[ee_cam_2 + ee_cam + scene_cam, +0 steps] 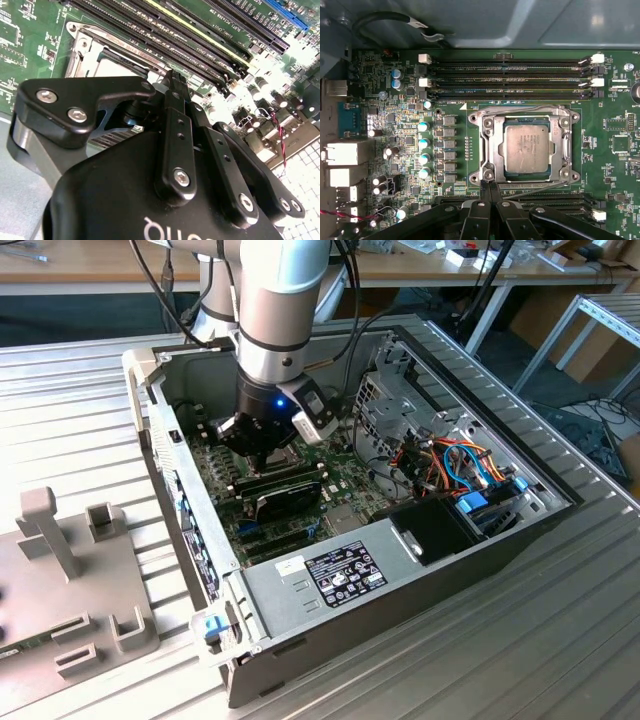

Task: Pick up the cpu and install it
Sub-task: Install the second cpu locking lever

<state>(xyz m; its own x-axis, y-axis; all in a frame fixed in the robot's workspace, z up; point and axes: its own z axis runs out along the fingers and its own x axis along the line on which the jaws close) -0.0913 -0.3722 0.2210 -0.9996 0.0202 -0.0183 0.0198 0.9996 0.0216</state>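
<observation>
Dull silver metal capped the cpu (528,148), which lay flat in its socket inside the retention frame (490,150) on the motherboard (395,100). I judged it light, stiff and thin, fragile underneath, best taken by 2 opposite edges. My hand (489,186) hung just beside the frame with fingertips pressed together, holding nothing. Room was tight: memory slots (510,80) ran close on both sides and the case wall (180,490) stood near.
</observation>
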